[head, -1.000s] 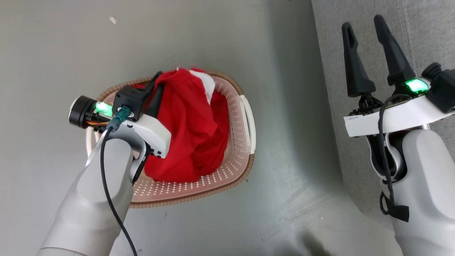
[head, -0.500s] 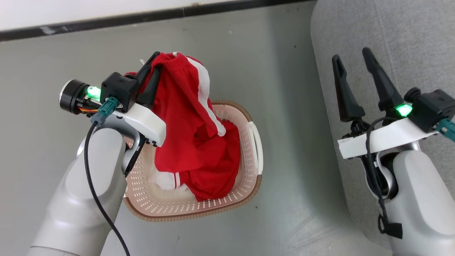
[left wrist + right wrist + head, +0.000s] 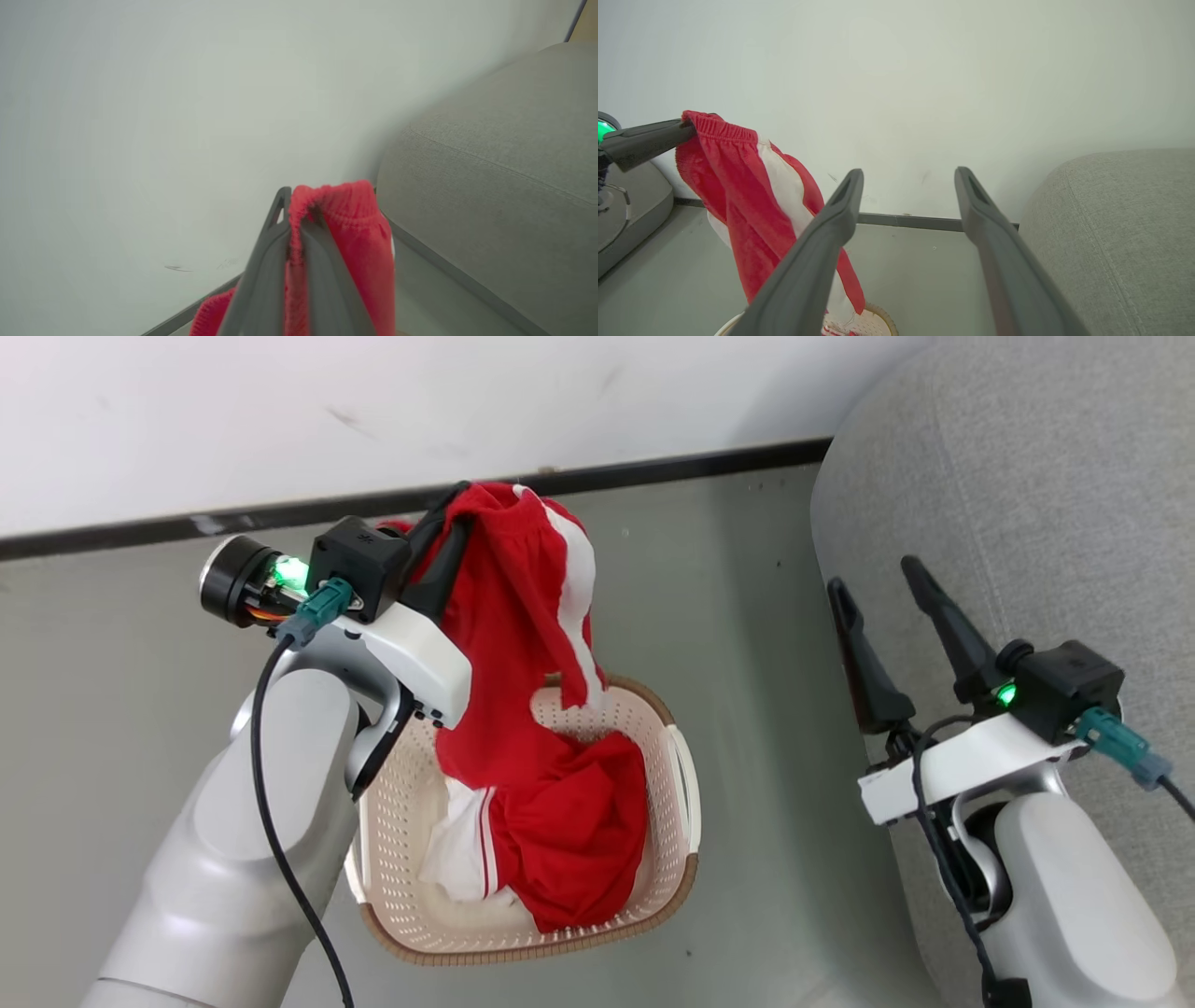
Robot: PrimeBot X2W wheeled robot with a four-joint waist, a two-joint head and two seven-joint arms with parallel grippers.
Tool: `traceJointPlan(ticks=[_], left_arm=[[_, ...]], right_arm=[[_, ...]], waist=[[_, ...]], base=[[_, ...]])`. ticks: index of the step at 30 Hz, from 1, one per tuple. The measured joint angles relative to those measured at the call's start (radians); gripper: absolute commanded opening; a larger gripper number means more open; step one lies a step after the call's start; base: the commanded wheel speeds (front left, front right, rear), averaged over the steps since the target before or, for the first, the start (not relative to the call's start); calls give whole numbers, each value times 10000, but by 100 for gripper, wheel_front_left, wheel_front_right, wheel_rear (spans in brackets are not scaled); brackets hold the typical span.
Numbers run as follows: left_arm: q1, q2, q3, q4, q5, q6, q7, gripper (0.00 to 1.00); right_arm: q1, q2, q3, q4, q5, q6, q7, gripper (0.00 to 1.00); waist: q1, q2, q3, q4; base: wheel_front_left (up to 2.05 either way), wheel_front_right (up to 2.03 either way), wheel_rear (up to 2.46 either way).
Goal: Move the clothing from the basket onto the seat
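The clothing [image 3: 509, 644], red shorts with a white side stripe, hangs from my left claw [image 3: 459, 502], whose fingers are clamped together on the elastic waistband. Its long axis runs straight down. The waistband is at the top, level with the dark skirting [image 3: 653, 471] on the far side. The legs hang down over the basket [image 3: 397, 840], where another garment lies bunched, red and white. So the shorts are lifted and above the basket. The basket sits on the grey floor [image 3: 747, 709], long axis left to right, just beside my left forearm [image 3: 252, 821]. To the right, across a strip of floor, is the seat [image 3: 1008, 485], its rounded left edge facing the basket. My right claw [image 3: 870, 573] hovers at that edge, between the shorts and the cushion. Its fingers are wide apart and point far toward the white wall [image 3: 373, 401].
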Motion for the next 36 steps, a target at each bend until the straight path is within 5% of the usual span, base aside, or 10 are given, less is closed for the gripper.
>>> traceJointPlan(ticks=[36], left_arm=[[-124,-378,-2194,-1279,-2466,-151,1916,0]], right_arm=[[275,-886,2786,2190,-309,0,4,100]], waist=[[0,0,-2875,81]], base=[[0,0,0]])
